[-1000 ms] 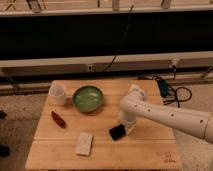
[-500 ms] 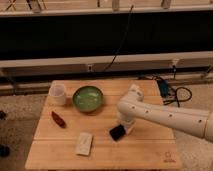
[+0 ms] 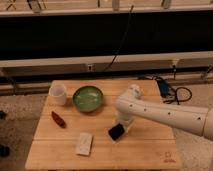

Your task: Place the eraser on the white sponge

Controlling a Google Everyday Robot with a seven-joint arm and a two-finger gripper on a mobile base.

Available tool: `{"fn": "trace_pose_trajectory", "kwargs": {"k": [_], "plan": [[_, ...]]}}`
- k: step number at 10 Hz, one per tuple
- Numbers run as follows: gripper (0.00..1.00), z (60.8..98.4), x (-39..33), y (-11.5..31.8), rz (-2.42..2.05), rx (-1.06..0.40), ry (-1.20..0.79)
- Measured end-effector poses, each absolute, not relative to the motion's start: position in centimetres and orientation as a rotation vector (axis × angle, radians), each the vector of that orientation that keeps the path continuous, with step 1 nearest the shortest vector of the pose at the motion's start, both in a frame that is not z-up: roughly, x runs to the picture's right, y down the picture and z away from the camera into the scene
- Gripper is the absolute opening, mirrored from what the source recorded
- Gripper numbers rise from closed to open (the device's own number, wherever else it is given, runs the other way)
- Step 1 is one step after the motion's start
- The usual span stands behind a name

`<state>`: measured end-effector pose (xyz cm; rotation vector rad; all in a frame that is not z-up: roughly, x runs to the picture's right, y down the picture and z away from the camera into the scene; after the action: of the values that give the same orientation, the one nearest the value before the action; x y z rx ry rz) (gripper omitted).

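Note:
The eraser is a small black square block near the middle of the wooden table. My gripper comes down from the white arm on the right and sits right at the eraser, at its upper right edge. The white sponge is a flat off-white pad lying to the left of the eraser, a short gap away, nearer the front edge.
A green bowl stands at the back middle of the table. A white cup stands at the back left. A dark red elongated object lies at the left. Cables lie on the floor to the right.
The gripper and the eraser have shifted slightly, staying together near the table's middle. The sponge, bowl and cup have not moved.

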<state>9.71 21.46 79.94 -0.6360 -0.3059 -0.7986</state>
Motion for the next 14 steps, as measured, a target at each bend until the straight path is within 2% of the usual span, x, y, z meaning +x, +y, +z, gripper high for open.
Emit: {"fn": "trace_pose_trajectory", "kwargs": {"k": [7, 14], "plan": [[0.0, 78.1, 7.0, 20.5, -0.912, -0.634, -0.299], [0.0, 75.5, 0.5, 20.6, -1.053, -0.613, -0.302]]}}
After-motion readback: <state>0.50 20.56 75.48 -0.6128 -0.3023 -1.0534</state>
